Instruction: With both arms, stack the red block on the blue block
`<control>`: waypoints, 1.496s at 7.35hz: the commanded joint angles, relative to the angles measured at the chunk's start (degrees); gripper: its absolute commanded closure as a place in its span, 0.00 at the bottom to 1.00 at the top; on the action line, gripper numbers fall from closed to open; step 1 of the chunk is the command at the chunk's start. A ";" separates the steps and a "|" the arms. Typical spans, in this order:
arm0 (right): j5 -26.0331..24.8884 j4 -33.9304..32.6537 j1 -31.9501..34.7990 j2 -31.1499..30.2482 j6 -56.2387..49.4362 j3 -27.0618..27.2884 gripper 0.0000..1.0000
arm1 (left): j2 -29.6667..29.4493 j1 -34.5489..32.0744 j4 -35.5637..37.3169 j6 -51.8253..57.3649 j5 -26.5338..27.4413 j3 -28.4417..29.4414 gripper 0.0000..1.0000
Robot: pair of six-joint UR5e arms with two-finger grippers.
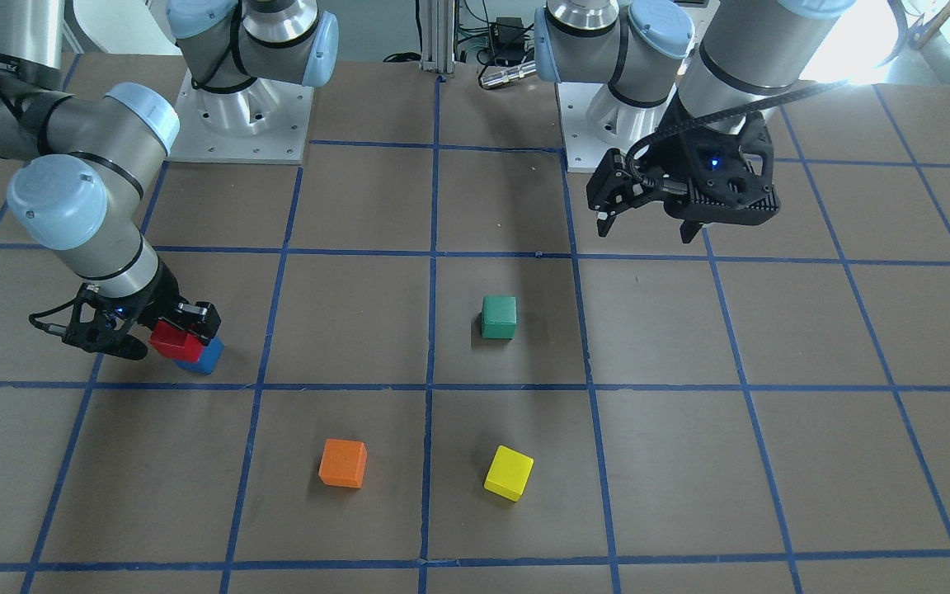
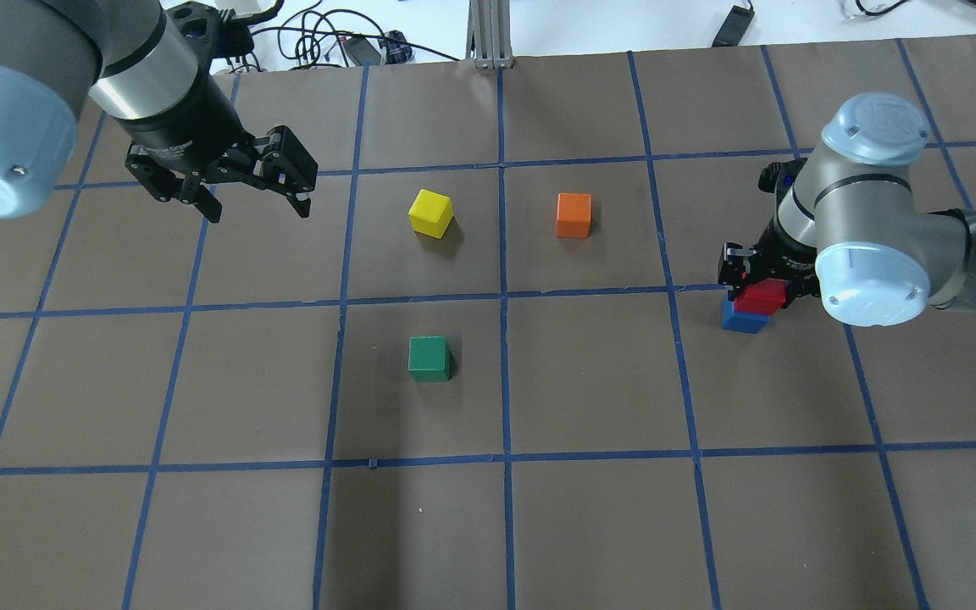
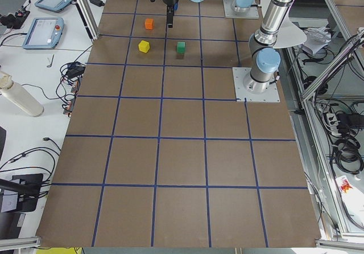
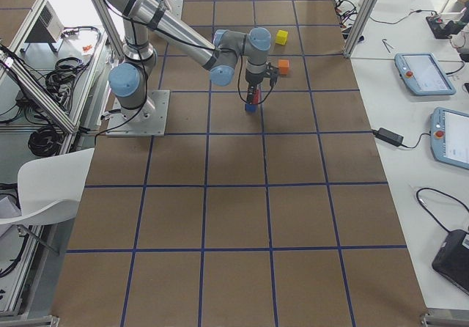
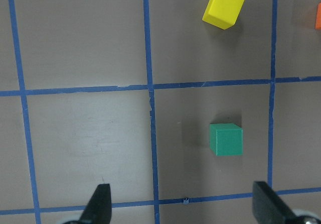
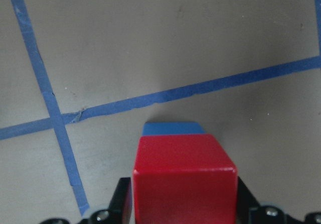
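Observation:
The red block (image 1: 171, 339) is between the fingers of my right gripper (image 2: 759, 294), directly over the blue block (image 1: 206, 360), which stands on the table. The two look in contact, with the red block set slightly off the blue one's edges. In the right wrist view the red block (image 6: 184, 184) fills the jaws and only the far edge of the blue block (image 6: 173, 128) shows. In the overhead view the blue block (image 2: 740, 322) sits beside a blue tape line. My left gripper (image 2: 257, 212) is open and empty, high above the table and far from both blocks.
A green block (image 2: 429, 358) stands near the table's middle and shows in the left wrist view (image 5: 226, 139). A yellow block (image 2: 430, 213) and an orange block (image 2: 573, 215) lie farther out. The brown table (image 2: 590, 525) has a blue tape grid.

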 commanded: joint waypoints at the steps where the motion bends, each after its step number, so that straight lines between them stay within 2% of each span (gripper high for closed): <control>1: -1.29 0.75 0.00 -1.09 0.14 -1.10 0.00 | 0.00 0.00 0.00 0.00 0.07 0.02 0.00; 2: -2.61 4.15 0.26 -3.89 0.75 -2.68 0.00 | 0.00 0.00 0.00 0.00 0.07 0.10 0.00; 4: -2.02 17.66 0.87 -12.05 0.85 -7.24 0.00 | 0.09 0.00 0.00 0.00 0.07 0.28 0.00; 5: -1.66 19.46 3.75 -14.61 0.85 -8.48 0.00 | 0.09 0.00 0.00 0.00 0.07 0.28 0.00; 6: -2.01 19.74 8.82 -15.07 0.93 -10.15 0.00 | 0.09 0.00 0.00 0.00 0.07 0.37 0.00; 7: -1.92 24.36 11.83 -15.25 2.24 -14.34 0.00 | 0.09 0.00 0.00 0.00 0.07 0.28 0.00; 8: -1.75 31.71 13.34 -14.47 2.34 -21.26 0.00 | 0.09 0.00 0.00 0.00 0.07 0.37 0.00; 9: -1.40 34.40 13.62 -13.77 2.60 -24.29 0.00 | 0.09 0.00 -0.09 0.09 0.16 0.98 0.00; 11: -1.13 33.55 13.45 -12.71 2.60 -24.32 0.00 | -0.09 0.00 0.00 0.09 2.08 1.60 0.00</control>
